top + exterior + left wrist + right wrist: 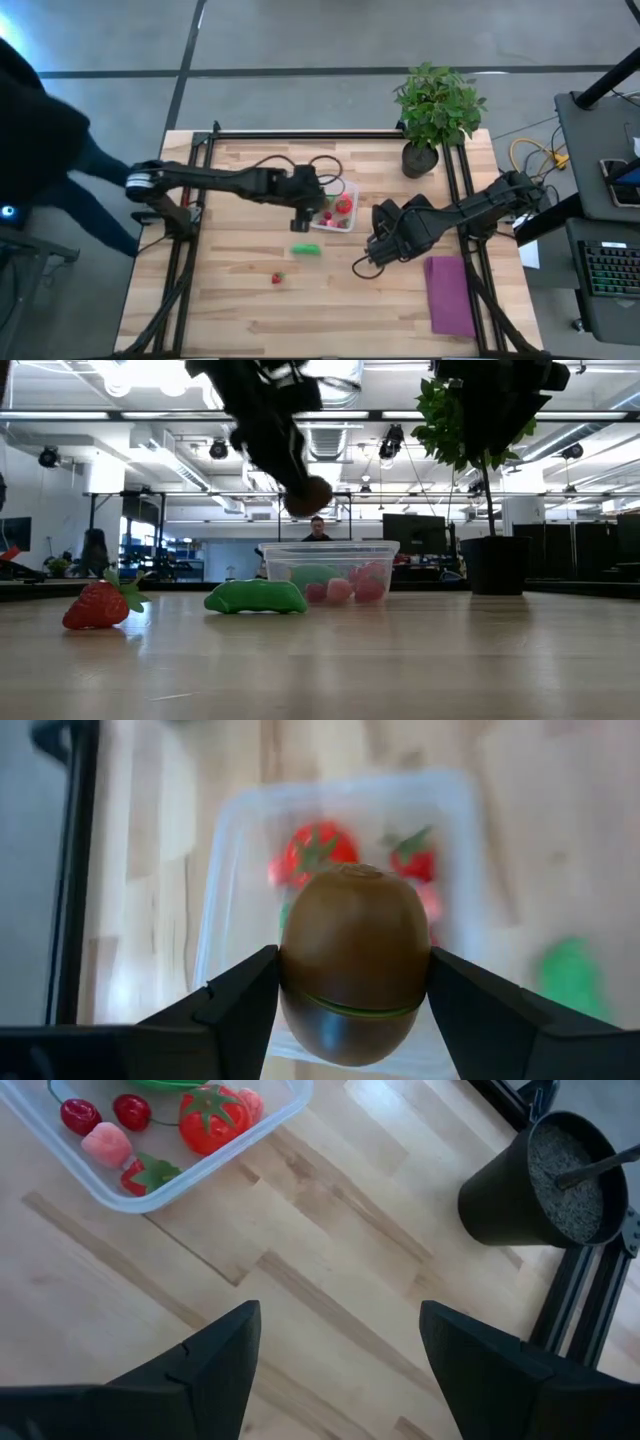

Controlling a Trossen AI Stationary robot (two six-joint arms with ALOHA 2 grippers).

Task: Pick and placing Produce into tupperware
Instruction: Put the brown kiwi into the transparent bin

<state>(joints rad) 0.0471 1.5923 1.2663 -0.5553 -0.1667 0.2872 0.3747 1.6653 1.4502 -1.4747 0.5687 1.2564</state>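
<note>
Nearest us on the counter (250, 320) we saw a strawberry (277, 279) and, just beyond it, a green pod (306, 250), both lying loose in front of the tupperware (349, 222). Farther back, our left hand (352, 982) hung over the tupperware, its fingers clamped on the brown kiwi (354, 960), above the tomato (212, 1120), cherries (80, 1116) and other pieces already inside. Our right hand (340, 1342) hovered to the container's right with fingers spread apart, holding nothing.

Clear plastic tupperware (150, 1175), wooden table (250, 320)
</note>
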